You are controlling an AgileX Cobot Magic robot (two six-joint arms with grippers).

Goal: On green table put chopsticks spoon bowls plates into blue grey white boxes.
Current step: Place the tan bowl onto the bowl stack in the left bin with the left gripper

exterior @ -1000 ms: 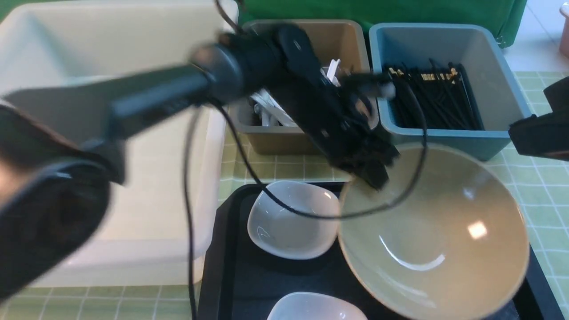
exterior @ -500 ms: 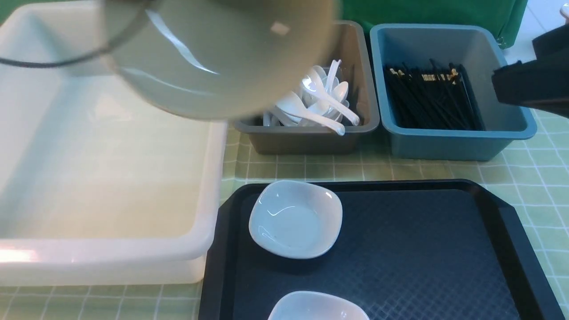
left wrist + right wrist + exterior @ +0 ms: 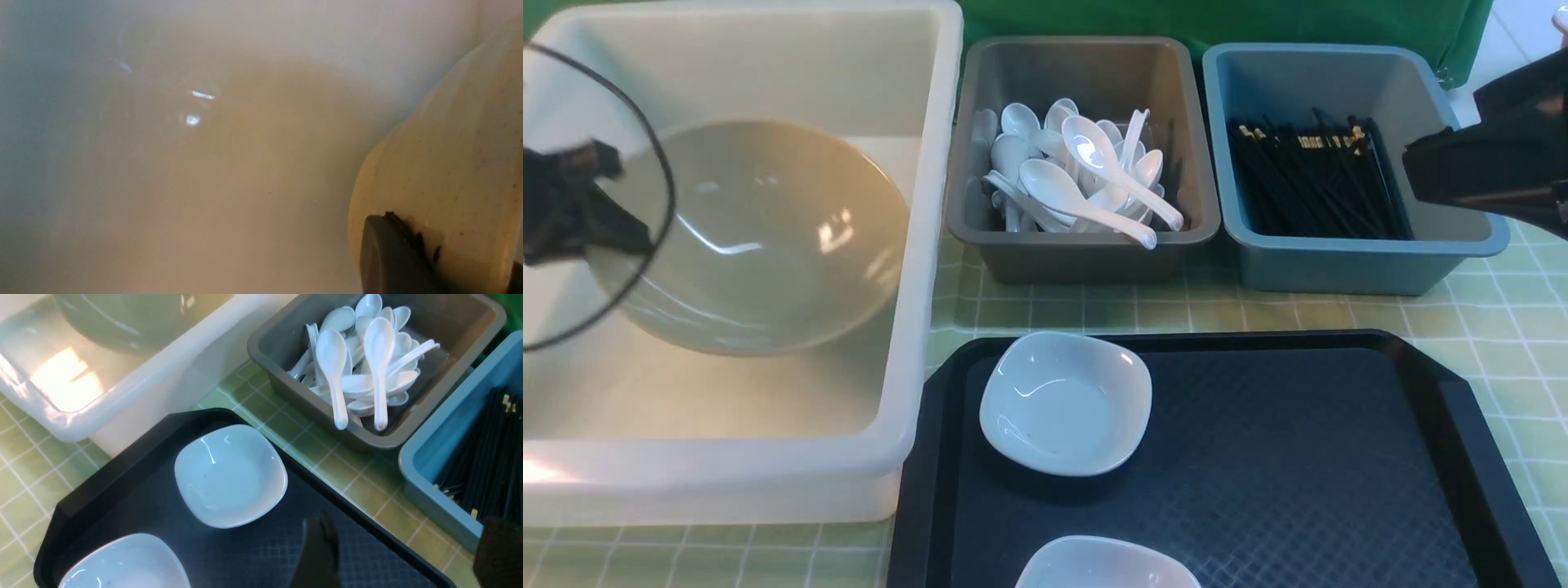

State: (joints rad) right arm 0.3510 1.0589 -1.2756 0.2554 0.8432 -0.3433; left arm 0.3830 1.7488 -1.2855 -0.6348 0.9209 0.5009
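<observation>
The tan bowl (image 3: pixel 760 237) sits tilted inside the large white box (image 3: pixel 923 245), over its middle and right part. My left gripper (image 3: pixel 572 204) is shut on the bowl's left rim (image 3: pixel 449 163), one finger (image 3: pixel 392 253) pressed on its outer side. Two white plates (image 3: pixel 1066 403) (image 3: pixel 1107 563) lie on the black tray (image 3: pixel 1298 457). White spoons (image 3: pixel 1086 175) fill the grey box (image 3: pixel 1086 245). Black chopsticks (image 3: pixel 1315 184) lie in the blue box (image 3: pixel 1339 265). My right gripper (image 3: pixel 408 559) hangs open and empty above the tray's far right corner, beside the blue box.
The green table (image 3: pixel 1519 327) shows between the tray and the boxes and at the right. A black cable (image 3: pixel 662 163) loops over the bowl's left side. The three boxes stand side by side along the back.
The left arm lifted the bowl off the tray, swung it up and left, and lowered it into the white box. The right gripper drifted slightly left.
</observation>
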